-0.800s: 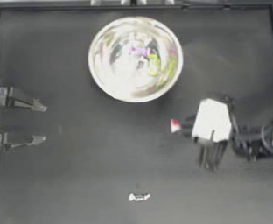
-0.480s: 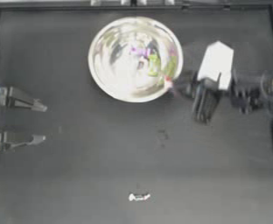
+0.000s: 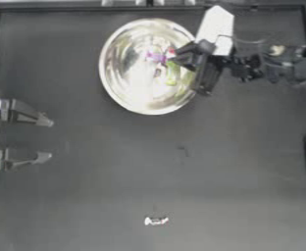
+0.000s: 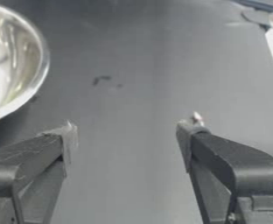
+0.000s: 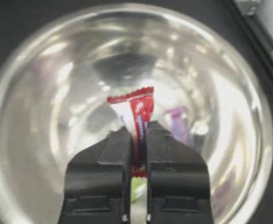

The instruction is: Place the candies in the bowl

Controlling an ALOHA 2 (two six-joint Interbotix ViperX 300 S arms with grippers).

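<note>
Dark matte table [image 3: 84, 196] filling the overhead view, a raised dark border rail [image 3: 51, 7] running along its far edge, a small faint scuff mark [image 3: 182, 148] on the surface near the middle, the same scuff [image 4: 101, 80] visible in the left wrist view

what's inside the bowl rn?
Inside the bowl: a purple-white candy and a yellow-green candy. The right gripper holds the red-white candy above it, covering part of the floor.

- Bowl [image 3: 133, 93]: large, shiny metal, upright at the table's far middle.
- Red-white candy [image 5: 136, 114]: clamped upright over the bowl.
- Purple candy [image 5: 178, 124] and yellow-green candy [image 3: 170, 79]: inside the bowl.
- White candy [image 3: 156, 221]: on the table, well apart.
</note>
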